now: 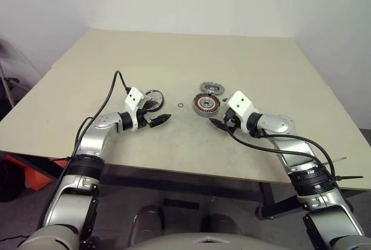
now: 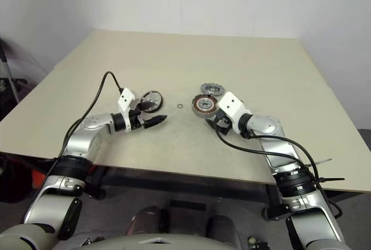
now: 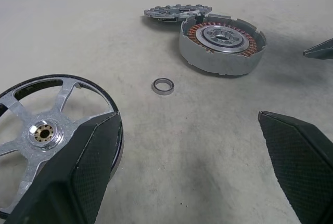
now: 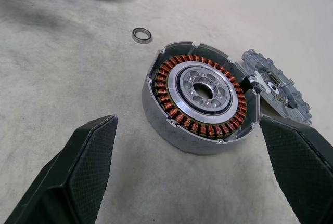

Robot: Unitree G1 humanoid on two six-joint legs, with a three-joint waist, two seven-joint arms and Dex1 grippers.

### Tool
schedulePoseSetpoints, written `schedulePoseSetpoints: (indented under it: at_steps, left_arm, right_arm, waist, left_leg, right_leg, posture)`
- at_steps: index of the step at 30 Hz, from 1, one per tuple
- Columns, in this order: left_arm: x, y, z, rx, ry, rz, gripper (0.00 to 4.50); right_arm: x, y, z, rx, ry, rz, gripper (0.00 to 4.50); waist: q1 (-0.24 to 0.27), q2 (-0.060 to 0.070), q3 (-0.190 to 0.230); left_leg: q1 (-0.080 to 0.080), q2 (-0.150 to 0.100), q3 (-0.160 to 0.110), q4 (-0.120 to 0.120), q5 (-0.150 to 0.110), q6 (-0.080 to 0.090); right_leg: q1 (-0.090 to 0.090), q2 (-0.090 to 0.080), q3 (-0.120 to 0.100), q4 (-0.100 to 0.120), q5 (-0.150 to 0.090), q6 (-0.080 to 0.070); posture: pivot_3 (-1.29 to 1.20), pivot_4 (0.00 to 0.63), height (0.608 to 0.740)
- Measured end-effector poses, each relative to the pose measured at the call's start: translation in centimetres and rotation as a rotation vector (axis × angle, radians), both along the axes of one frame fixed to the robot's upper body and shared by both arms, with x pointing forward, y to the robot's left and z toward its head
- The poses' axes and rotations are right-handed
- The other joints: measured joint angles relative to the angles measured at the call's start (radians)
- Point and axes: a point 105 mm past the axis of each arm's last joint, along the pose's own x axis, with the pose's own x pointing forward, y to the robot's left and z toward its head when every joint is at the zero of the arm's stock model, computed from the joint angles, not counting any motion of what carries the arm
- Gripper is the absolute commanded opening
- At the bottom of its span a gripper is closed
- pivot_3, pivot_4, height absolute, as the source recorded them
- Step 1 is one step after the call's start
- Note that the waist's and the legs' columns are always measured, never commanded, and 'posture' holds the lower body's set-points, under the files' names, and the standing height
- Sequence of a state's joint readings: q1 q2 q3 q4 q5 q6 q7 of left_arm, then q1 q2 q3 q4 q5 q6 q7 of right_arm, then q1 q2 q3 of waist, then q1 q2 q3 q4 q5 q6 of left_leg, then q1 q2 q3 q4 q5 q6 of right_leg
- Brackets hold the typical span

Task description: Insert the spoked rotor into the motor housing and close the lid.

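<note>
The left gripper (image 1: 164,119), fingers spread and empty, sits beside the spoked rotor. Rightward lie the motor housing (image 1: 206,105) and, apparently touching it behind, the lid, nearest the spread, empty right gripper (image 1: 215,123).

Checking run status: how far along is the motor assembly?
Nothing done yet. The motor housing sits open, coils showing; the lid lies beside it, the spoked rotor apart near the left tool. Both tools, including the right tool, are open and empty. Inserting and closing remain.

Motor housing (image 1: 206,105) sits between both tools, apparently untouched.
</note>
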State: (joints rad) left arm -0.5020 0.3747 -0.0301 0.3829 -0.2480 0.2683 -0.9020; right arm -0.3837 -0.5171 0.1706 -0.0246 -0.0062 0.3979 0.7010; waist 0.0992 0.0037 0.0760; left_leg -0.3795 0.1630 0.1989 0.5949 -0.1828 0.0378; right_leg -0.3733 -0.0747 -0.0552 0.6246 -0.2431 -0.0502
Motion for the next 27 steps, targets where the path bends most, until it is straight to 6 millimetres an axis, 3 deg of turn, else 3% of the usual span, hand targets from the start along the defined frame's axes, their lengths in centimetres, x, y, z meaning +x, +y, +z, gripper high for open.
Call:
schedulePoseSetpoints:
  at_steps: [27]
  left_arm:
    - [-0.1, -0.13, -0.04, -0.003, 0.003, -0.01, 4.48]
  right_arm:
    - [-0.03, 0.22, -0.04, 0.007, 0.003, 0.005, 4.5]
  waist:
    - [0.0, 0.0, 0.0]
  left_leg:
    - [0.0, 0.0, 0.0, 0.0, 0.0, 0.0]
  right_leg:
    - [0.0, 0.0, 0.0, 0.0, 0.0, 0.0]
  posture:
    - [0.0, 0.0, 0.74]
